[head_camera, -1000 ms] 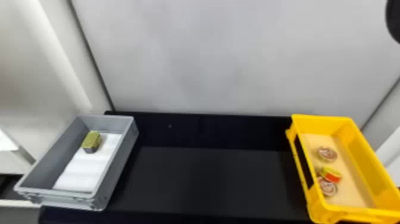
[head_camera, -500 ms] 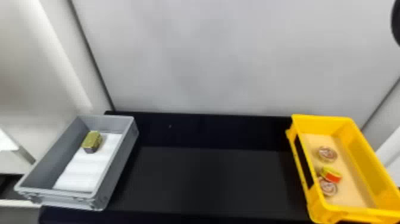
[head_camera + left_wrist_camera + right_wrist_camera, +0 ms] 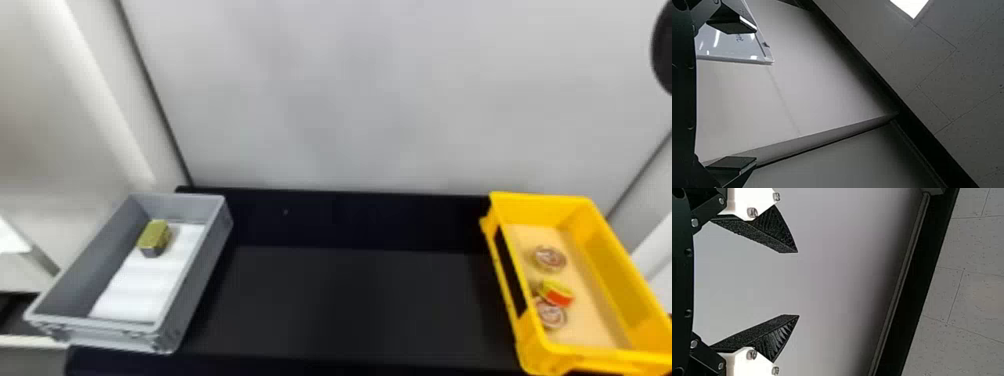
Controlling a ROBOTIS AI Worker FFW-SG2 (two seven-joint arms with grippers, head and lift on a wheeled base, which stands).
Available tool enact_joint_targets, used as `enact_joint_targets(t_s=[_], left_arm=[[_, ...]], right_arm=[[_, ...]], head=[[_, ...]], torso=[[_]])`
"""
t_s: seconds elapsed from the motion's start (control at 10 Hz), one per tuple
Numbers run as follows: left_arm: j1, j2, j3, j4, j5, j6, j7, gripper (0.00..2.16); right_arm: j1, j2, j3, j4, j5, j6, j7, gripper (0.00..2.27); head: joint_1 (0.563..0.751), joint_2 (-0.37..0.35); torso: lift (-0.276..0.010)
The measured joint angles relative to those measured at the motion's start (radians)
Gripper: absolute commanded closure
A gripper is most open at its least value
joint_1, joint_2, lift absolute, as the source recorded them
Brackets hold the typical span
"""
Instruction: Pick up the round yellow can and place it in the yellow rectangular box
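In the head view, the yellow rectangular box [image 3: 570,200] stands at the right. On its tan floor lie a yellow-and-red can [image 3: 556,292] and two round cans with pale reddish lids [image 3: 550,258], one of them touching the yellow-and-red can. A small olive-yellow, blocky-looking item [image 3: 154,235] with a dark side sits in the grey box at the left. My left gripper [image 3: 756,94] is open, its fingers wide apart before a pale wall. Nothing lies between the spread fingers of my right gripper [image 3: 798,284], which also faces a pale wall.
The grey box [image 3: 200,265] holds a white sheet on its floor. A black table [image 3: 350,300] spans the space between both boxes, with a pale wall [image 3: 375,100] behind. At the upper right edge hangs a black rounded shape [image 3: 664,50] that I cannot identify.
The black rounded shape at the head view's upper right edge has shifted slightly and now reaches a little lower. Both boxes and their contents have stayed put.
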Motion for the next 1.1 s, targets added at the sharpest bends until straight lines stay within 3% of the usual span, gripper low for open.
enact_joint_targets(t_s=[0.3, 0.7, 1.1], left_arm=[[-0.011, 0.003, -0.022, 0.000, -0.006, 0.011, -0.002, 0.11], [0.000, -0.013, -0.038, -0.001, -0.044, 0.007, -0.008, 0.11], [-0.004, -0.018, -0.036, -0.002, -0.053, 0.002, -0.007, 0.11]], right_arm=[[0.005, 0.005, 0.005, 0.020, -0.019, -0.036, -0.001, 0.23], [0.017, 0.009, 0.015, 0.092, -0.092, -0.096, 0.006, 0.23], [-0.002, 0.025, 0.061, 0.147, -0.131, -0.137, 0.011, 0.23]], head=[[0.694, 0.054], [0.694, 0.054], [0.694, 0.054]], torso=[[0.000], [0.000], [0.000]])
